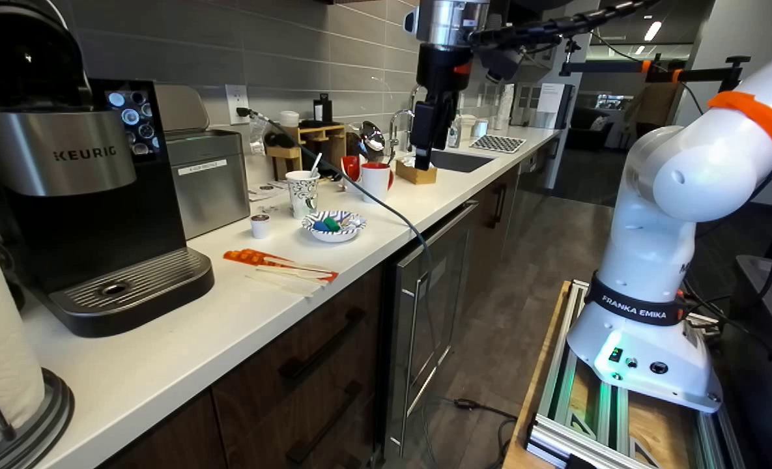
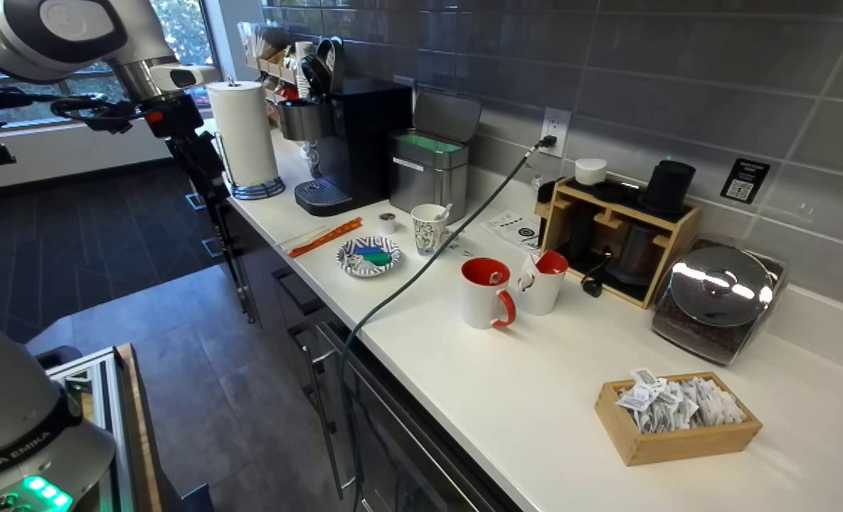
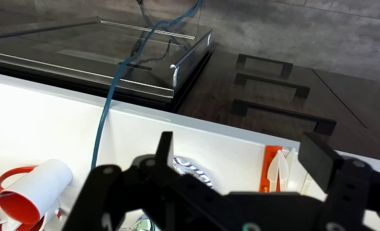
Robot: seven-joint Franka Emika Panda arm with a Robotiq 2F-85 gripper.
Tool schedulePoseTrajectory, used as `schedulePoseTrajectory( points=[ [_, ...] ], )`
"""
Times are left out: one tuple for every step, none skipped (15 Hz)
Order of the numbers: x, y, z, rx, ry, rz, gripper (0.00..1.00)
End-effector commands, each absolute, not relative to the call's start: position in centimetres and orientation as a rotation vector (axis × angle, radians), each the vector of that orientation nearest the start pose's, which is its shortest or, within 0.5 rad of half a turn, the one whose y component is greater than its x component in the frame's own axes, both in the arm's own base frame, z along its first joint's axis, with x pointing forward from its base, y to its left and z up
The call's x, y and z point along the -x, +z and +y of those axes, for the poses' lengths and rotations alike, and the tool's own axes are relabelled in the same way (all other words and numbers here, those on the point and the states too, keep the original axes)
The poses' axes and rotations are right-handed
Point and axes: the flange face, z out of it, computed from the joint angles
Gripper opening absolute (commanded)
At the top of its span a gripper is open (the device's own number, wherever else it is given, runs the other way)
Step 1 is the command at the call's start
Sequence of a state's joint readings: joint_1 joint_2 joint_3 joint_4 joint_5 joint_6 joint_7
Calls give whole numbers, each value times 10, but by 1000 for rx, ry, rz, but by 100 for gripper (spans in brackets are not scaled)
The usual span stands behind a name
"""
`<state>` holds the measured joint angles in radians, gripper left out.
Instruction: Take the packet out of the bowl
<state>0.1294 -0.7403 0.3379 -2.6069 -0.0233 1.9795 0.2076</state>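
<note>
Obstacles about the bowl [image 2: 394, 250], in an exterior view: capsule [image 2: 387, 226] at 1 o'clock; paper cup [image 2: 428, 232] at 2; cord [image 2: 421, 272] from 3 to 6, with red-lined mugs [image 2: 481, 306] beyond; orange strip [image 2: 325, 237] at 10. Free: space directly above; bare surface [image 2: 339, 286], 7 to 8 o'clock.

Found grey tile backsplash [image 2: 649, 78] along rear edge of white worktop [image 2: 513, 405]. Noted wood-grain drawers [image 1: 262, 391] with black bar handles [image 1: 322, 344] beneath front edge, grey floor [image 2: 200, 384] below. Observed, in an exterior view, daylit window [image 2: 183, 27] beyond far corner; in an exterior view, lit ceiling light [image 1: 653, 30] past far edge.
</note>
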Motion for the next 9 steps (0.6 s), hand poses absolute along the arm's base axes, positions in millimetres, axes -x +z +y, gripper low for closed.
schedulePoseTrajectory(
  points=[
    [-306,480,158,3329,-253,-323,100],
    [-306,480,158,3329,-253,-323,100],
    [-306,480,158,3329,-253,-323,100],
    [-306,480,158,3329,-253,-323,100],
    [-306,480,158,3329,-253,-323,100],
    [-311,476,166,3317,-264,-320,100],
    [-314,474,171,3305,-285,-345,100],
    [-324,470,174,3313,-297,-355,100],
    [-332,467,174,3325,-299,-341,100]
  ],
)
